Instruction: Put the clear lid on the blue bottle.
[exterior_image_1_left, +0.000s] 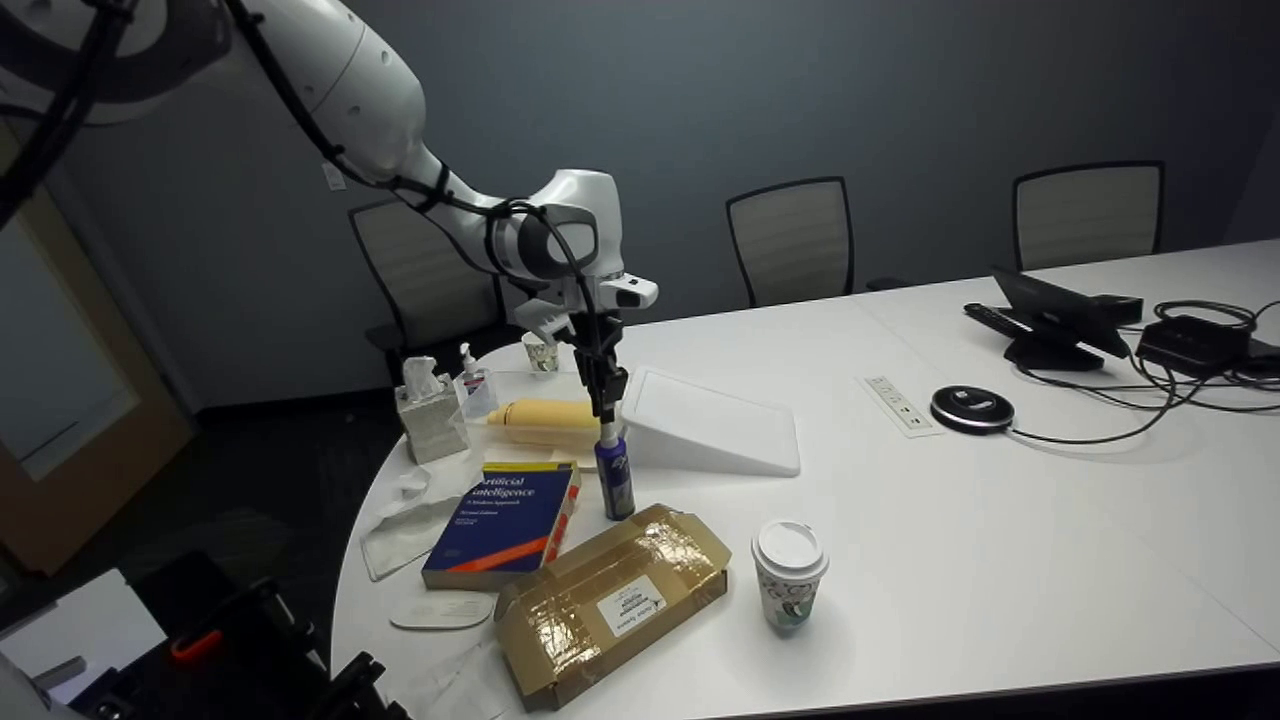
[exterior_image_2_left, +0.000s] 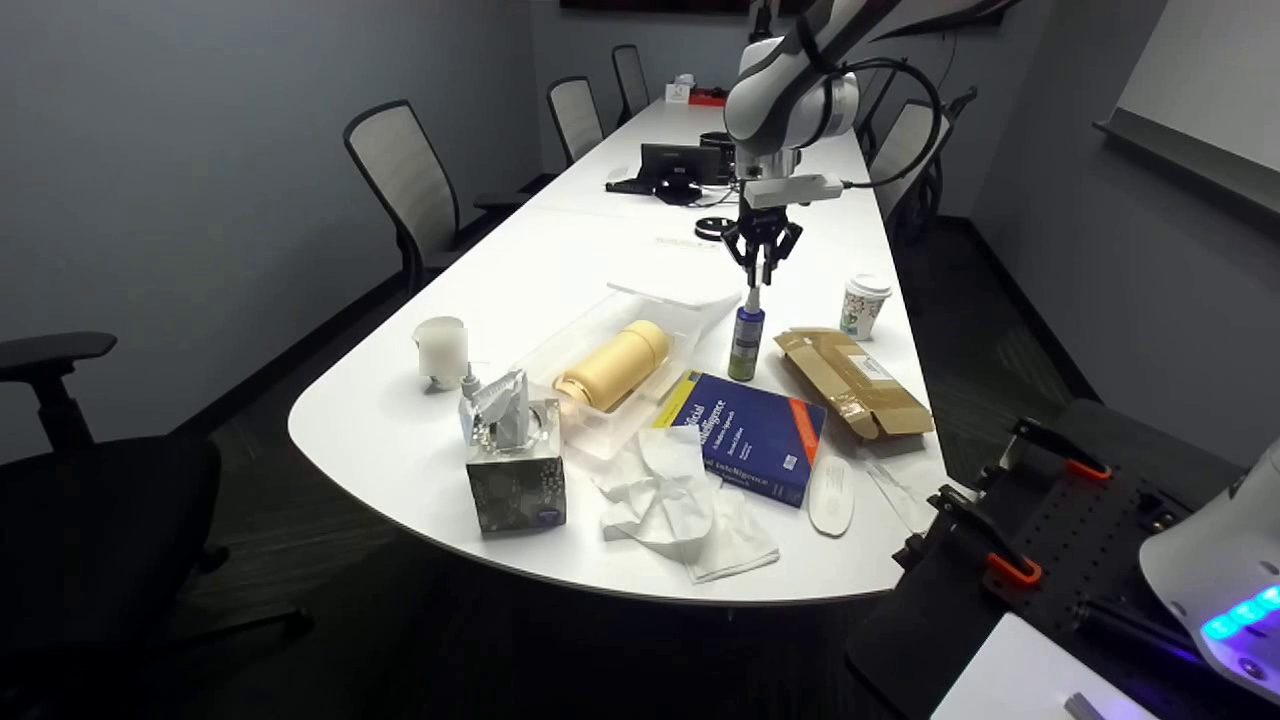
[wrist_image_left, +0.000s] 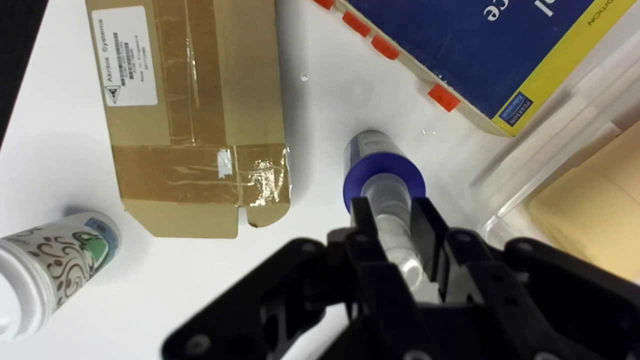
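The blue bottle (exterior_image_1_left: 615, 480) stands upright on the table; it also shows in an exterior view (exterior_image_2_left: 746, 345) and the wrist view (wrist_image_left: 357, 181). The clear lid (wrist_image_left: 392, 231) sits between my fingers, in line above the bottle's blue collar. My gripper (wrist_image_left: 391, 205) points down over the bottle; it also shows in both exterior views (exterior_image_1_left: 606, 405) (exterior_image_2_left: 760, 275). Its two fingers are close together, with the lid's sides against both. A pale tip tops the bottle in both exterior views. I cannot tell whether the lid is fully seated.
A blue book (exterior_image_1_left: 505, 525) and a taped cardboard box (exterior_image_1_left: 615, 600) lie close beside the bottle. A clear bin (exterior_image_2_left: 600, 440) with a yellow bottle (exterior_image_2_left: 615, 365) stands on its far side. A white-lidded paper cup (exterior_image_1_left: 788, 575), a tissue box (exterior_image_1_left: 430, 425) and a white sloped lid (exterior_image_1_left: 712, 425) are nearby.
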